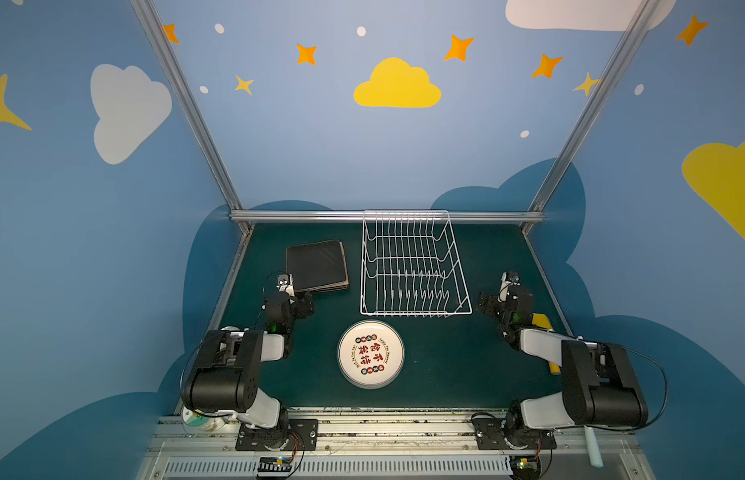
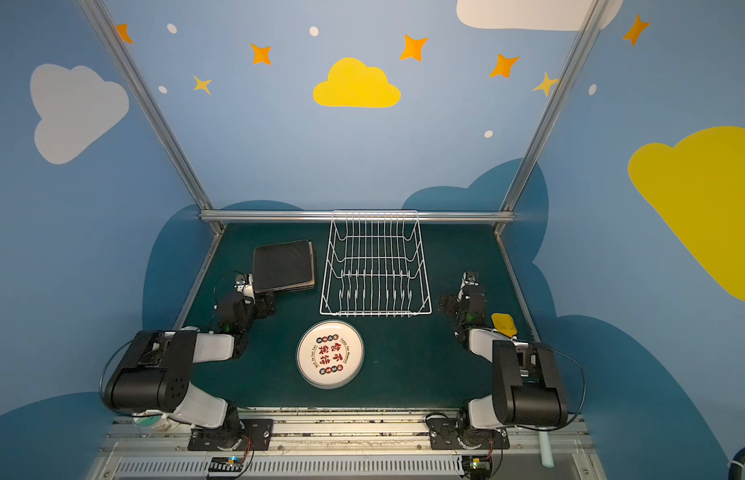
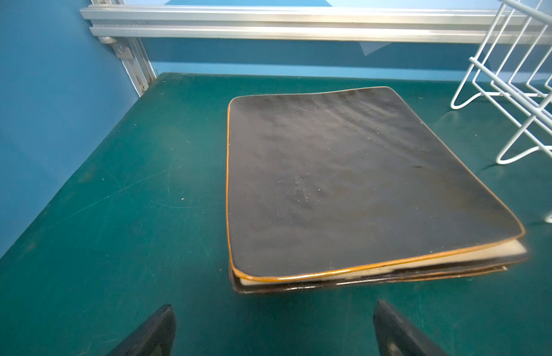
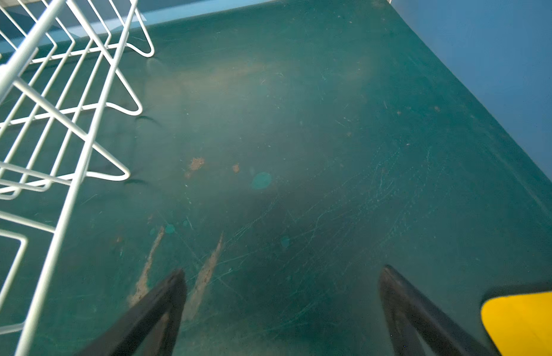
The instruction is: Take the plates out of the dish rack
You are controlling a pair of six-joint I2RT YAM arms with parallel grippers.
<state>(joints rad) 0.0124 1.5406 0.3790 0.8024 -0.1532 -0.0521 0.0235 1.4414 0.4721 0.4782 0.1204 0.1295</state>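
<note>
On the green mat (image 1: 445,374), just left of the white wire dish rack (image 1: 414,266), I see the stack of square plates (image 1: 317,266) lying flat, black backs up. From the left wrist camera the stack (image 3: 345,185) sits straight ahead of my left gripper (image 3: 274,326), near but not touching. The jaws are spread wide with only bare mat between them. A cream face peeks out under the top plate's orange rim.

The round plate (image 1: 371,353) lies face up in front of the rack, between the two arms and well apart from both grippers.

My right gripper (image 4: 282,286) hovers off the rack's right side (image 4: 68,123), jaws wide apart, holding nothing. A yellow spatula (image 4: 521,323) lies just beside one finger.
</note>
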